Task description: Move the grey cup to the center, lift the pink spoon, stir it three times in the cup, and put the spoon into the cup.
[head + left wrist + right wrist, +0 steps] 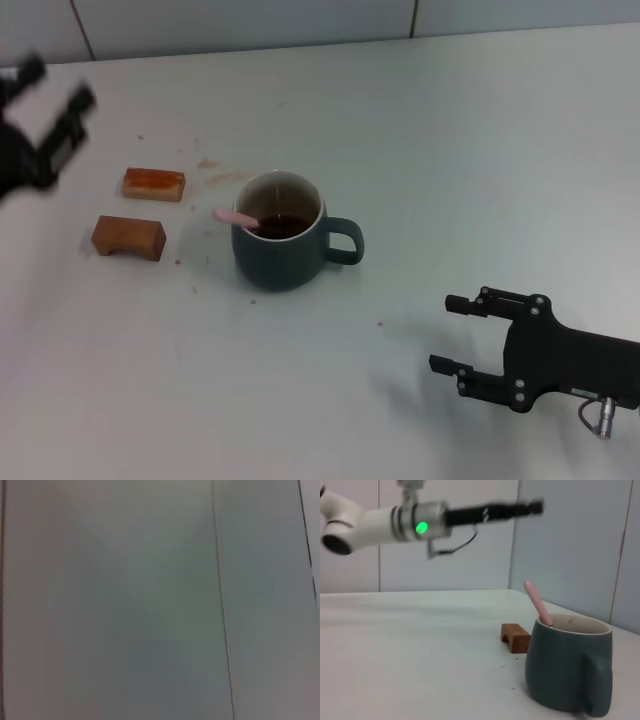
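The grey cup (pixel 281 232) stands near the middle of the head view, a little left of centre, upright on the white worktop (pixel 480 150), with its loop handle turned to the right of the frame. Dark liquid is inside. The pink spoon (pixel 236 216) already rests in the cup, its handle leaning over the left part of the rim and its bowl hidden under the liquid.

The cup looks ceramic, so I judge it heavy, stiff and fragile, with a smooth glaze that can slip; the body or the handle is the safer place to hold, and it must stay level because of the liquid. The spoon seems light and thin, and only its pink handle end is free to take.

The left end effector (pixel 45 105) hangs at the upper left of the head view, well apart from the cup, fingers spread and empty. The right end effector (pixel 458 335) rests low at the lower right, fingers also apart, holding nothing.

Two brown blocks (pixel 153 184) lie left of the cup.
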Robot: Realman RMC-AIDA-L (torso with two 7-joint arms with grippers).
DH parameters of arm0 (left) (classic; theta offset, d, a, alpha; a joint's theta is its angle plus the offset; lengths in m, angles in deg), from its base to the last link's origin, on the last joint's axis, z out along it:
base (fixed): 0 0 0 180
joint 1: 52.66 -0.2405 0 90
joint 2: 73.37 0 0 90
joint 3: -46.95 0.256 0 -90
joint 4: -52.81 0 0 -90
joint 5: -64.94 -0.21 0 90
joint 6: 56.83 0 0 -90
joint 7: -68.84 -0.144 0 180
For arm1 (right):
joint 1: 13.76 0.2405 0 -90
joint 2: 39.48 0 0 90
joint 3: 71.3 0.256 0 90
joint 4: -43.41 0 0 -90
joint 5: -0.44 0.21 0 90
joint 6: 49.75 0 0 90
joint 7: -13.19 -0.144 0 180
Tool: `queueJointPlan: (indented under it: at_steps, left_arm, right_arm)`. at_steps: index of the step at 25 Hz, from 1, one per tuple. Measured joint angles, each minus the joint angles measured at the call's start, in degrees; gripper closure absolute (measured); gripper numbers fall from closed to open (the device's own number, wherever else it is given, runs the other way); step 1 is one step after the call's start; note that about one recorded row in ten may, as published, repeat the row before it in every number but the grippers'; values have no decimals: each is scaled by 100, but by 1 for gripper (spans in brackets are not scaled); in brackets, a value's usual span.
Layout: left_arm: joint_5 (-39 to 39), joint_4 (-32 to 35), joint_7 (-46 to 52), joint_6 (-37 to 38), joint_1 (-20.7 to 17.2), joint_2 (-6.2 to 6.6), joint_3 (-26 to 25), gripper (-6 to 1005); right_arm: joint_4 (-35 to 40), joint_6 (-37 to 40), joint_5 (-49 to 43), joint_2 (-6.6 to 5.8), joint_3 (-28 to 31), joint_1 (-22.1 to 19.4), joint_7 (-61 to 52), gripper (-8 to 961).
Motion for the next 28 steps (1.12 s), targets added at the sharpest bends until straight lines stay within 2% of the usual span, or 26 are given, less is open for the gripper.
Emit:
queueJointPlan:
  at_steps: [5,10,13,18,20,28]
  left_arm:
    - [-216,-573,-807,377,-344,1,13,424]
    - [-259,-1086,-827,858,-502,162,55,425]
    - [-631,-1286,-899,989,-527,199,91,423]
    - [-1082,-1431,-997,982,-544,171,93,419]
    - [-1288,-1600,-1248,1036,-562,97,107,418]
    - [-1402,-1754,-1534,991,-600,5,106,342]
  right_arm:
    - [8,-2,23,-3,79,-19,-1,286]
    - [18,-9,151,-3,88,-77,-2,286]
    - [18,-10,229,-4,87,-137,-3,286]
    - [2,13,280,-4,85,-209,22,286]
    - [-7,19,282,-3,84,-217,29,286]
    - [-25,43,283,-3,84,-250,41,286]
